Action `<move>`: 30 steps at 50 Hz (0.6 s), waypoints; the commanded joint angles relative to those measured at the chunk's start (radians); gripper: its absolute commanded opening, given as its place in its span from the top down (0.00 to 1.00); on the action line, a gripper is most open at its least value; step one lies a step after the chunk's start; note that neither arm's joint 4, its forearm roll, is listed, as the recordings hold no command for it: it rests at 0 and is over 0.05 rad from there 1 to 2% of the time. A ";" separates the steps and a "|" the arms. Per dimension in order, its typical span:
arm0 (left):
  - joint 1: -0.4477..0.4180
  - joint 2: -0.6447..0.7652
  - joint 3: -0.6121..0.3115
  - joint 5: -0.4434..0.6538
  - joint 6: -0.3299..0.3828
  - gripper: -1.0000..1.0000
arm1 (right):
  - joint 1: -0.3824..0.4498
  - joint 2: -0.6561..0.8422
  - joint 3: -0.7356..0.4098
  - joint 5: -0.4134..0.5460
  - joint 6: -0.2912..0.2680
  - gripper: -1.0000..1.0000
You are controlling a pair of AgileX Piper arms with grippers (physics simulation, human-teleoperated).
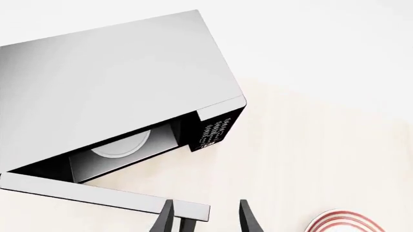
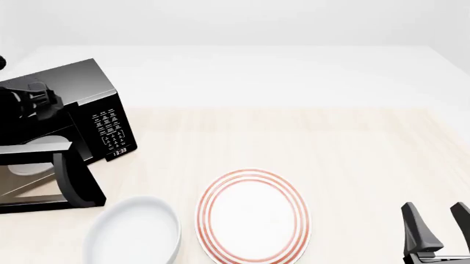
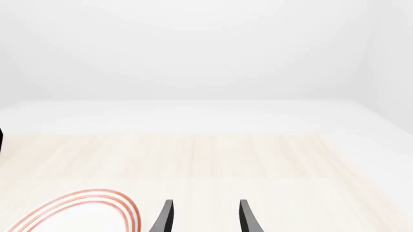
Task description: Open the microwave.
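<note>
The microwave stands at the table's left, glossy black, with a keypad and a small clock display. Its door is swung out toward the near side. In the left wrist view the microwave is seen from above, with the white turntable showing in the open cavity. The door's free end is below the spread fingers of my open left gripper. At the near right my right gripper hangs open, gripping nothing, far from the microwave.
A white plate with red rings lies at the near middle. A plain white bowl sits to its left, just right of the open door. The left arm's black links hang over the microwave's top.
</note>
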 commanded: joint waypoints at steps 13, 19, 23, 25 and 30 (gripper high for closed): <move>-0.014 0.083 -0.014 -0.032 -0.011 0.00 | 0.000 0.000 0.000 0.000 0.000 0.00; -0.016 0.095 -0.010 -0.032 -0.006 0.00 | 0.000 0.000 0.000 0.000 0.000 0.00; -0.012 0.100 -0.002 -0.034 -0.002 0.00 | 0.000 0.000 0.000 0.000 0.000 0.00; -0.012 0.101 0.002 -0.034 -0.003 0.00 | 0.000 0.000 0.000 0.000 0.000 0.00; -0.008 0.105 0.007 -0.036 -0.002 0.00 | 0.000 0.000 0.000 0.000 0.000 0.00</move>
